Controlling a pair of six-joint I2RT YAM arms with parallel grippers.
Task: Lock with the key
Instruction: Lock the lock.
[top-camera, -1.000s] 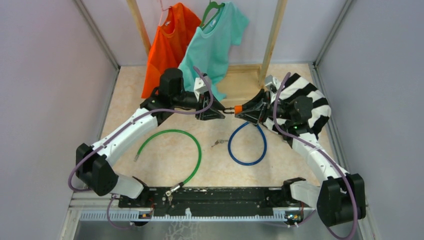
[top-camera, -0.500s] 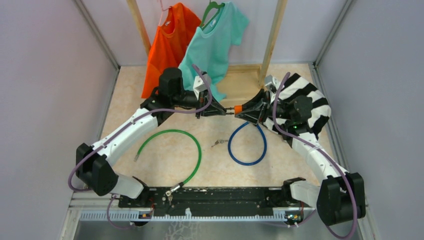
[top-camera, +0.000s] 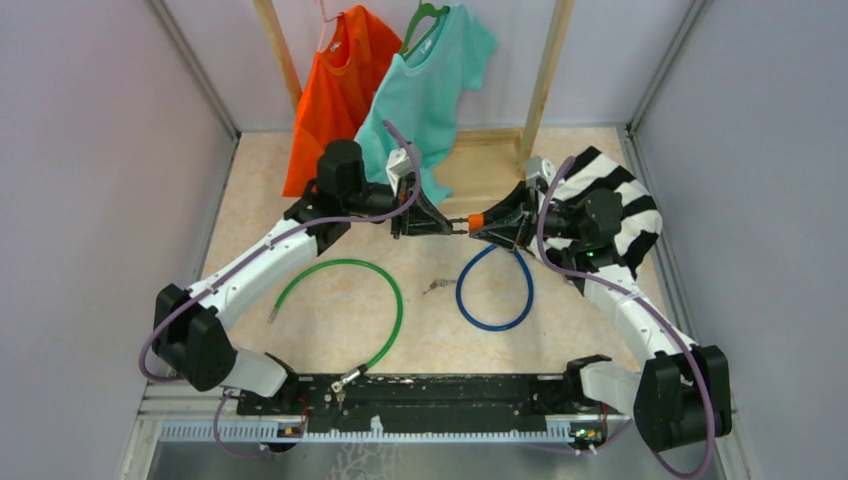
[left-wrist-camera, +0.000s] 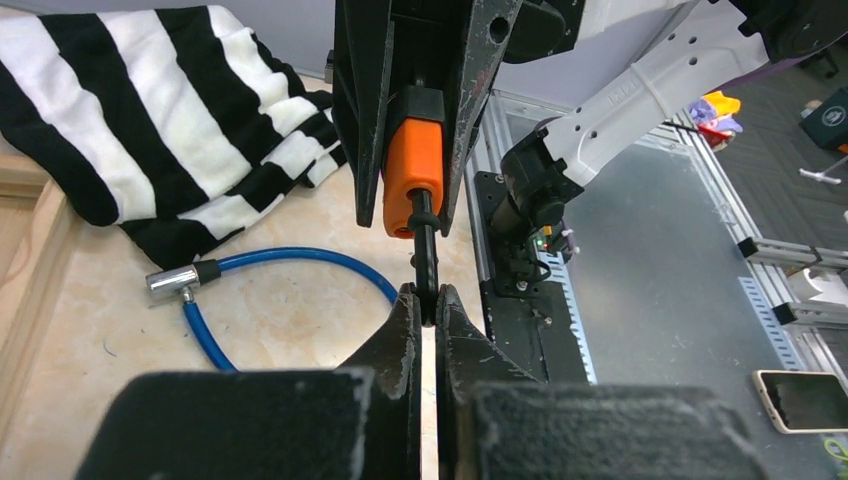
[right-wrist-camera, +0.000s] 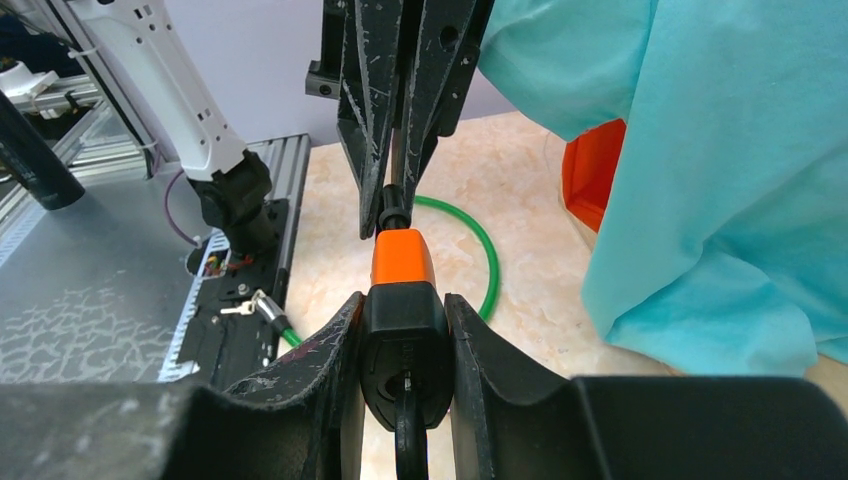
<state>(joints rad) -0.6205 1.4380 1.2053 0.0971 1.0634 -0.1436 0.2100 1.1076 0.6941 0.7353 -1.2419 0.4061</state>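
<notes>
Top view: right jaws clamped on the lock (top-camera: 480, 219), held up over the table (top-camera: 250, 210). Left jaws met it head-on, pinched shut on the black shackle at its orange end. Blue cable (top-camera: 495, 300) lay apart from the lock, looped on the table. Left wrist view: jaws closed narrow on only the tip of the shackle (left-wrist-camera: 427, 262); orange end of the lock (left-wrist-camera: 414, 170) straight ahead. The cable's own metal lock joined its ends on the table beside a striped cloth (left-wrist-camera: 150, 110). Right wrist view: jaws held the black body of the lock (right-wrist-camera: 404, 335) firmly on both sides, shackle (right-wrist-camera: 393, 215) beyond it. Risks, judged: with so small a bite the shackle could slip; off-axis wrists could bend it or twist the lock loose.
</notes>
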